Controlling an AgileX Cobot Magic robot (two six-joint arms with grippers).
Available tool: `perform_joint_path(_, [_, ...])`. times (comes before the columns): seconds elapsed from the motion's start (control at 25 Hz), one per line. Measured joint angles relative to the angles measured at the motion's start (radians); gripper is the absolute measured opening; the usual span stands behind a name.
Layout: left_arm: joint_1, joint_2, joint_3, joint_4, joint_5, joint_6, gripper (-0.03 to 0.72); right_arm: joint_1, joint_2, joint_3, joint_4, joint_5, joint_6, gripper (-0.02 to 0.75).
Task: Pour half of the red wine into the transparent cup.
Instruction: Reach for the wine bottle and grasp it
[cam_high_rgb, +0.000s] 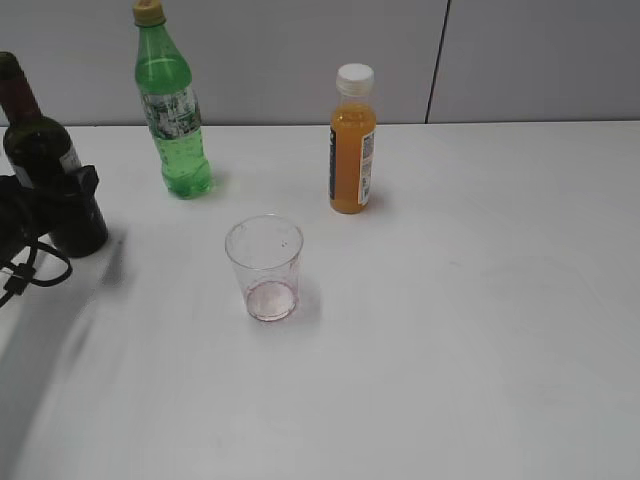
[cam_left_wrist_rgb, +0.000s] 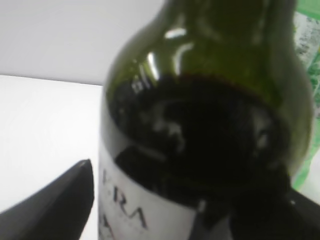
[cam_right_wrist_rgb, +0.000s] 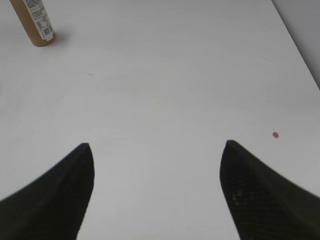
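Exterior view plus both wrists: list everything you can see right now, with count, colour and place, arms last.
wine bottle: one, dark green, maroon neck foil, far left
transparent cup: one, clear, pinkish bottom, centre
soda bottle: one, bright green, back left
juice bottle: one, orange, white cap, back centre
table: one, white; small red spot on it
left gripper: black, around the wine bottle; grip not confirmable
right gripper: black, open, above bare table

Looks like a lab or robot test bench rather than a home. Plain, bare white tabletop (cam_high_rgb: 480, 330) backed by smooth grey wall panels (cam_high_rgb: 300, 60) split by one dark vertical seam (cam_high_rgb: 437, 60). Black robot arm hardware with looped cable (cam_high_rgb: 30, 265) at the left edge. No furnishings in view.
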Motion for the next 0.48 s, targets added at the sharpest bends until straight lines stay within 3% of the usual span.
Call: perform_joint_path(0.48, [-0.007,0.060,-0.063,-0.031,-0.002,-0.001,0.649,0.000,0.000,0.000,0.000,0.000,0.000,0.591])
